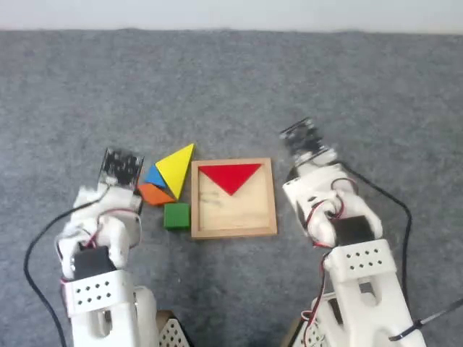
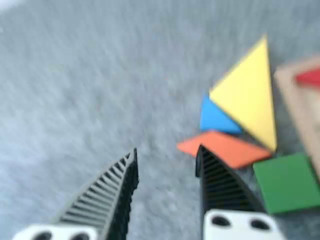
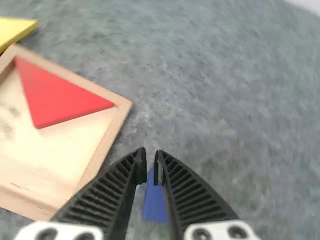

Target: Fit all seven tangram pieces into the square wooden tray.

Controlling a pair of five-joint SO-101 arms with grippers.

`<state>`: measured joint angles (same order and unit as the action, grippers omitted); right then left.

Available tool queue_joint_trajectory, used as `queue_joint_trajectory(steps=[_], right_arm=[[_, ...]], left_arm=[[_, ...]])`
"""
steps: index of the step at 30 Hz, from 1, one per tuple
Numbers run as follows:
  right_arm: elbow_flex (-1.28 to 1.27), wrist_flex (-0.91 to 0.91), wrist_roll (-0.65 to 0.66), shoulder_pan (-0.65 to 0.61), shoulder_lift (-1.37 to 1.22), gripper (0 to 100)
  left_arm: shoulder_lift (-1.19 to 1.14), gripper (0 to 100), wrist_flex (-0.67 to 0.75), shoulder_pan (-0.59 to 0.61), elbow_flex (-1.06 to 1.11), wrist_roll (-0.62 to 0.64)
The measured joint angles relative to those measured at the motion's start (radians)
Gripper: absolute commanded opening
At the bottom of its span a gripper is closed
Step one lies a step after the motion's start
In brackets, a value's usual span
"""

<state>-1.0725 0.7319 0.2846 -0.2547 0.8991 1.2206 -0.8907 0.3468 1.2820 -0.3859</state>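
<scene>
One piece sits in the tray (image 1: 269, 217): the red triangle (image 1: 230, 176), with its long edge flush along the far wall and its point aimed back toward the arms.

Four more are bunched on the grey mat (image 1: 231, 87) just off the tray's left side. The yellow triangle (image 1: 176, 170) is the big one, and its top corner comes right up to the tray's far left corner. A light blue piece (image 1: 153, 176) is tucked against the yellow's outer edge. The orange piece (image 1: 154, 193) lies under those two, touching both. The green square (image 1: 176, 215) is right beside the tray's left wall, just below the yellow's lower tip.

The left gripper (image 2: 166, 152) is partly open with nothing between the fingers. It hangs over bare mat on the outer side of that cluster. One fingertip (image 2: 201, 152) lines up with the corner of the orange piece, but I honestly can't tell if it's touching.

The right gripper (image 3: 150, 151) is out past the tray's right wall, over the mat. Its fingers are squeezed down to a thin slit with a dark blue piece (image 3: 154, 200) pinched in it. Can't make out that piece's shape from here.
</scene>
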Motion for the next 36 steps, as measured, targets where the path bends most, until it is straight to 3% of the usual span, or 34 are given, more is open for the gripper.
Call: queue_joint_trajectory(steps=[4,9,15,22,27,36], right_arm=[[0.006,0.015,-0.021,0.005,0.0,4.3],[0.006,0.015,-0.026,0.011,0.0,4.3],[0.006,0.015,-0.026,0.009,0.0,4.4],[0.006,0.015,-0.026,0.008,0.0,4.4],[0.006,0.015,-0.026,0.008,0.0,4.4],[0.006,0.015,-0.026,0.008,0.0,4.4]], left_arm=[[-0.064,18,-0.115,-0.135,-0.252,0.132],[-0.43,18,-0.161,-0.284,-0.479,0.176],[-1.043,26,-0.195,-0.298,-0.761,0.14],[-1.585,26,-0.333,-0.23,-1.165,0.046],[-1.718,26,-0.394,-0.23,-1.306,0.009],[-1.761,30,-0.419,-0.21,-1.349,-0.023]])
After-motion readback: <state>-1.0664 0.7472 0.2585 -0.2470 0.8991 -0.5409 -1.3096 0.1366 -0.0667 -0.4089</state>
